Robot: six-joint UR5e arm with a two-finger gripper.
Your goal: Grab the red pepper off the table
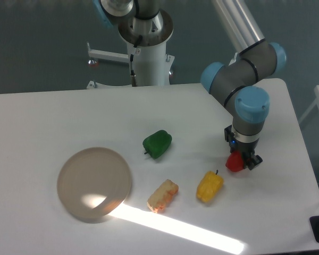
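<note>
The red pepper (234,163) is small, glossy and bright red, at the right of the white table (42,117). My gripper (243,161) points straight down over it, with its dark fingers (252,160) around the pepper's right side. The fingers partly hide the pepper. I cannot tell whether the pepper rests on the table or is lifted off it. The jaws look closed against the pepper.
A yellow pepper (209,186) lies just left and in front of the red one. A green pepper (157,143) lies mid-table. An orange-white food piece (162,195) and a round tan plate (94,184) are at the front left. The arm's base (147,48) stands at the back.
</note>
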